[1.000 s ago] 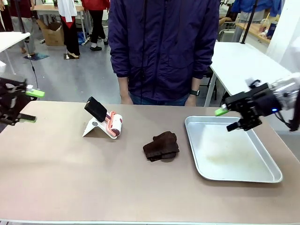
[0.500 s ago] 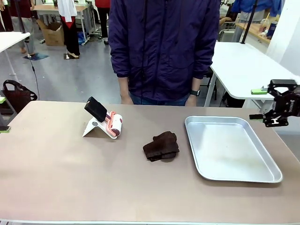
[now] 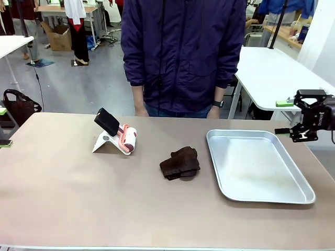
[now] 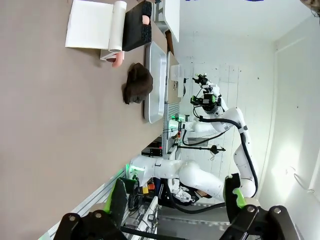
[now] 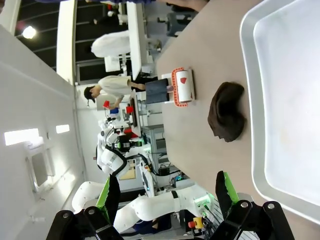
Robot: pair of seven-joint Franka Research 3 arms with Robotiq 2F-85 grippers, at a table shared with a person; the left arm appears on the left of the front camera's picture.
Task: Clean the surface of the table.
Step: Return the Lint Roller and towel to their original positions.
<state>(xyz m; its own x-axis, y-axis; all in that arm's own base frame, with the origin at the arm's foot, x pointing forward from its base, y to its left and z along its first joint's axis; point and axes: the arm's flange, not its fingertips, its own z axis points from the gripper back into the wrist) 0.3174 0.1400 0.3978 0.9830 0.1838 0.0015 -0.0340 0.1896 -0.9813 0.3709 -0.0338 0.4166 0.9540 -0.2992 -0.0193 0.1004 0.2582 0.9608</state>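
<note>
The brownish-taupe table [image 3: 78, 193] carries a crumpled dark brown cloth [image 3: 179, 163] near its middle. My right gripper [image 3: 284, 117] hovers open and empty past the table's far right corner, beside the tray. Just the green finger pads of my left gripper [image 3: 3, 127] peek in at the left edge, open. In the left wrist view the open left gripper [image 4: 176, 200] looks along the table [image 4: 60, 125] toward the cloth [image 4: 137, 83]. The right wrist view has the open right gripper [image 5: 167, 195] facing the cloth [image 5: 227, 112] on the table [image 5: 195, 130].
A silver metal tray [image 3: 302, 197] lies on the right side of the table. A lint roller on a white stand [image 3: 116, 137] sits at the far left. A person in a dark purple jacket [image 3: 183, 52] stands at the far edge.
My right gripper has drawn back from over the tray's far edge to beyond the table's right side. The left gripper has withdrawn almost out of the picture at the left.
</note>
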